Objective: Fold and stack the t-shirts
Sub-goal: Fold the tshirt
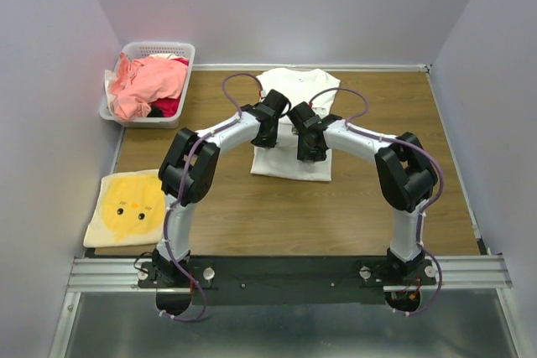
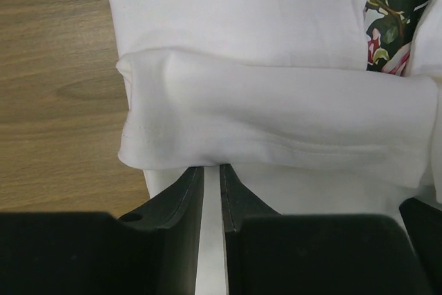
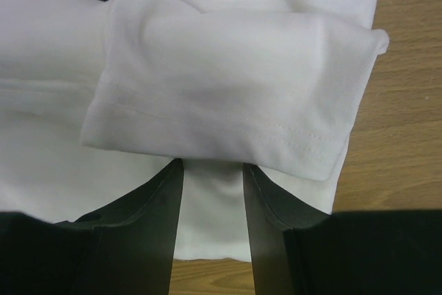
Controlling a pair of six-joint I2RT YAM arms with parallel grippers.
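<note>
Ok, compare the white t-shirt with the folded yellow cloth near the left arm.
The white t-shirt lies mid-table with its sleeves folded in, a long rectangle. The yellow cloth sits at the near left edge, folded to a compact square. The white t-shirt carries a floral print, while the yellow cloth shows a small cartoon face. Both lie flat on the wooden table.

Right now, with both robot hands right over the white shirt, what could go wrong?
1. The left gripper and right gripper hang very close together over the white floral t-shirt; they might bump.
2. The folded-in sleeves only lie loose on top, so a dragging finger could flip one open.
3. Both grippers sit right at the sleeve hems; a pinch might catch just one layer and leave a crooked fold.
</note>
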